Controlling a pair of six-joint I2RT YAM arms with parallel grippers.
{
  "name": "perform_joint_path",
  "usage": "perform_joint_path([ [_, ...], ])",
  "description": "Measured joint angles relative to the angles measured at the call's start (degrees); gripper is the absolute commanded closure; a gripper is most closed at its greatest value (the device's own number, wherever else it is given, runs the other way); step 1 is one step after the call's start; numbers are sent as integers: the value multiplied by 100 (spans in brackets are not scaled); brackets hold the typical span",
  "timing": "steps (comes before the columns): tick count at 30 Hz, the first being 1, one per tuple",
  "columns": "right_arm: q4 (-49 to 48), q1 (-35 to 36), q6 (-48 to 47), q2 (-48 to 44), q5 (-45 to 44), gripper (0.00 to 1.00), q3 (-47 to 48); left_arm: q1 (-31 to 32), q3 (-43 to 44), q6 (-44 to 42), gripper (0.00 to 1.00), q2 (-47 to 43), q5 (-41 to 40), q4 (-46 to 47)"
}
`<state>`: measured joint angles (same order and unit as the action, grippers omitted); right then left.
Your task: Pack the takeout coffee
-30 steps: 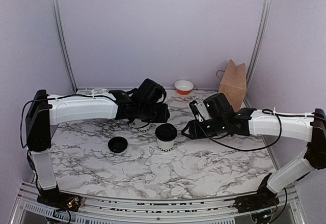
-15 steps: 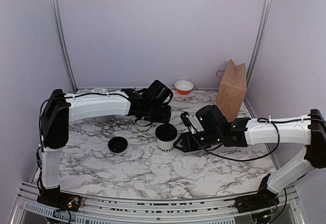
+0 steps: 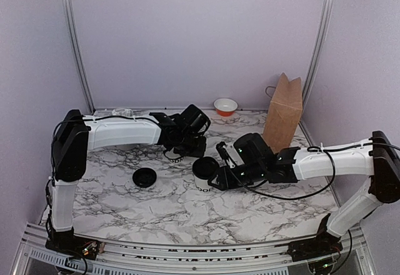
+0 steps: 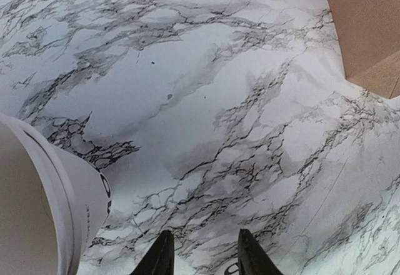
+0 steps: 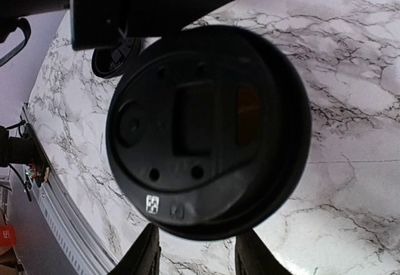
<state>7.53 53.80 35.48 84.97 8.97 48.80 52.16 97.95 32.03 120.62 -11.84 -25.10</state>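
The takeout coffee (image 3: 202, 174) is a white paper cup with dark lettering and a black lid on top, standing mid-table. My right gripper (image 3: 218, 179) sits at its right side. In the right wrist view the black lid (image 5: 206, 131) fills the picture, and my right gripper (image 5: 199, 253) is open, its fingertips just short of the lid's near rim. My left gripper (image 3: 187, 145) hovers behind the cup, just right of a second white cup (image 3: 177, 157) without a lid. In the left wrist view my left gripper (image 4: 206, 253) is open over bare marble, that white cup (image 4: 56, 212) at the left edge.
A loose black lid (image 3: 144, 177) lies left of the cups. A brown paper bag (image 3: 284, 114) stands upright at the back right, its side also showing as the bag (image 4: 369, 25). A small orange bowl (image 3: 225, 105) sits by the back wall.
My right gripper has moved left across the table, up to the lidded cup. The left arm has lowered its gripper, staying beside the lidless cup.
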Motion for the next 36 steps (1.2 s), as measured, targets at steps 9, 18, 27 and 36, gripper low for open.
perform_joint_path([
  [9, 24, 4, 13, 44, 33, 61, 0, 44, -737, 227, 64, -393, 22, 66],
  [18, 238, -9, -35, 17, -109, 61, -2, 240, -1318, 433, 64, -861, 37, 264],
  [27, 514, -348, -107, -498, -210, 61, -378, 439, -1707, 636, 64, -968, 85, 487],
  [36, 664, -861, -120, -1049, -203, 60, -623, 667, -1823, 791, 64, -1071, 160, 710],
])
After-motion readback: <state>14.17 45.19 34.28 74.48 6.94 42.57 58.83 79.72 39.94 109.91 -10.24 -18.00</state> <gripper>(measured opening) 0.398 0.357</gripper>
